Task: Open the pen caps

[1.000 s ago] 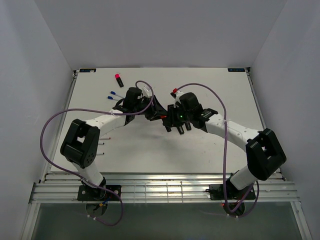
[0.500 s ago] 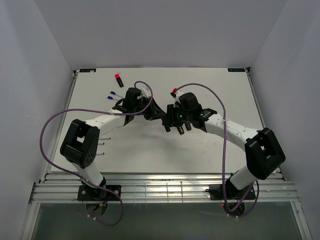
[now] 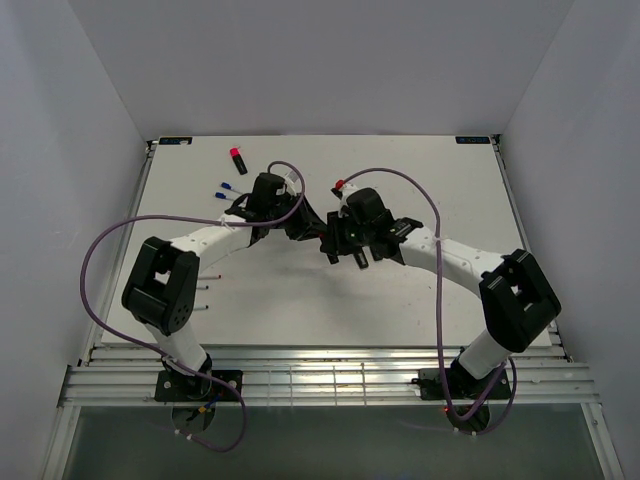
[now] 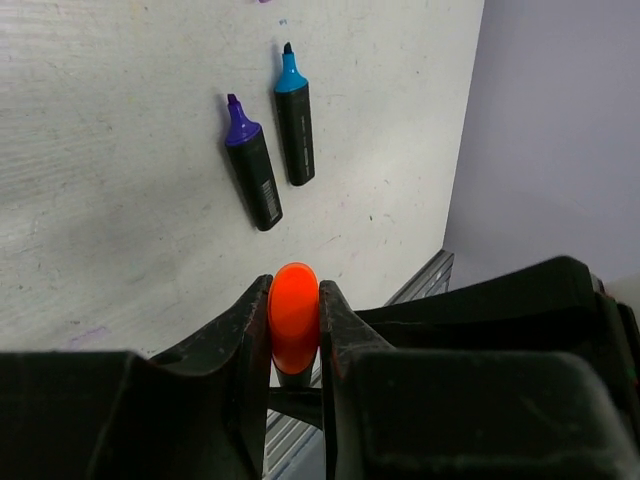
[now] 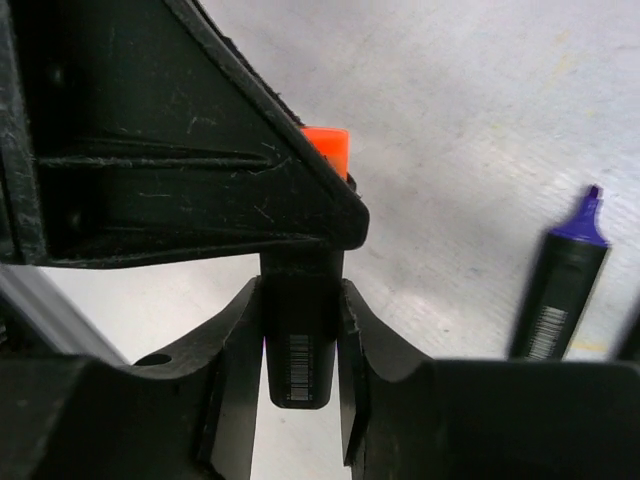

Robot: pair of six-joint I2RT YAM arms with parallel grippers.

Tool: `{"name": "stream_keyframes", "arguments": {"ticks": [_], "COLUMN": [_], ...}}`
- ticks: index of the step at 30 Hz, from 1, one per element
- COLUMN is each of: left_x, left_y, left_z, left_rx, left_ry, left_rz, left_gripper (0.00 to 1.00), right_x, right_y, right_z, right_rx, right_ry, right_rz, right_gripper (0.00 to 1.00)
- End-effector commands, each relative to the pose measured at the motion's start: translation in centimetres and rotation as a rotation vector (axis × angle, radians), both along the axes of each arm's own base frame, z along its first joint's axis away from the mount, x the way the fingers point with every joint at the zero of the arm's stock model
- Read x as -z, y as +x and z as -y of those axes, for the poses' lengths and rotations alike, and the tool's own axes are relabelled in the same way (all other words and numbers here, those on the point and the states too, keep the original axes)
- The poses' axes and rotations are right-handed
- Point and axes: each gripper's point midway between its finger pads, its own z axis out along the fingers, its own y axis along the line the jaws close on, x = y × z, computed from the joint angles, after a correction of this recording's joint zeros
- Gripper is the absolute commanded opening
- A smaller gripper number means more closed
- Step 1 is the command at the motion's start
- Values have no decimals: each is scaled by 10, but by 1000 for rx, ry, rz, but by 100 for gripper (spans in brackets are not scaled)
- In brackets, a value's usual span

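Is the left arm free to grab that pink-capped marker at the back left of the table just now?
Probably not yet. Its pincer is shut on the orange cap, so it has no free grip. The table between it and the marker looks unobstructed, though.

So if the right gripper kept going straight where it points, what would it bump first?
Probably the left gripper: its black finger crosses just ahead of the right gripper, pinching the orange cap of the marker held there. Depth is hard to judge.
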Motion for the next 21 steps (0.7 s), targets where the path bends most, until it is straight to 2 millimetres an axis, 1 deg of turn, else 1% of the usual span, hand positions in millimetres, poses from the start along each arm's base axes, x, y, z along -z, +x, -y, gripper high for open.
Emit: {"name": "stream_keyframes", "arguments": {"ticks": [1,2,3,4,5,6,7,9,10,11,12,13,14,15,16,19,21], "left_x": [-31,-38,-41,-44,-46,-50,-53,-55,-59,-60,-66,-61,-61,-59,-57,-56,-56], "left_y": [20,27,32,37,39,46,47,50,51,49,49,46,44,43,40,40,44], "left_z": [0,0,-4,-5,-6,-12,-13,-17,-17,-17,-19,-20,-20,-22,-24,-31,-35], "left_rx": [-46,-52,-58,-66,-64,-75,-69,-70,-58,-53,-50,-43,-41,-41,-43,-60,-81], "left_ry": [-9,-21,-40,-66,-81,-96,-110,-122,-142,-153,-172,-180,-184,-179,-175,-158,-140], "left_rz": [15,20,6,2,1,6,10,28,57,69,100,114,121,132,136,163,182], "left_gripper": [0,0,0,0,0,0,0,0,0,0,0,0,0,0,0,0,0], "right_x": [9,15,18,18,20,24,26,25,26,22,19,17,13,3,0,-7,-9], "right_y": [5,5,4,7,7,3,1,-3,-12,-15,-19,-35,-40,-37,-48,-57,-60], "right_z": [12,22,31,44,52,59,60,50,34,21,13,1,-6,-14,-18,-23,-23], "right_rx": [63,89,120,183,202,210,199,137,44,-4,-40,-129,-163,-181,-233,-293,-295], "right_ry": [-202,-281,-342,-424,-458,-475,-470,-411,-314,-235,-169,-50,11,81,152,255,293], "right_rz": [115,152,185,245,258,262,257,256,189,162,135,48,21,37,-21,-74,-103], "right_gripper": [8,8,8,8,8,8,8,8,8,8,8,8,8,8,8,8,8]}}
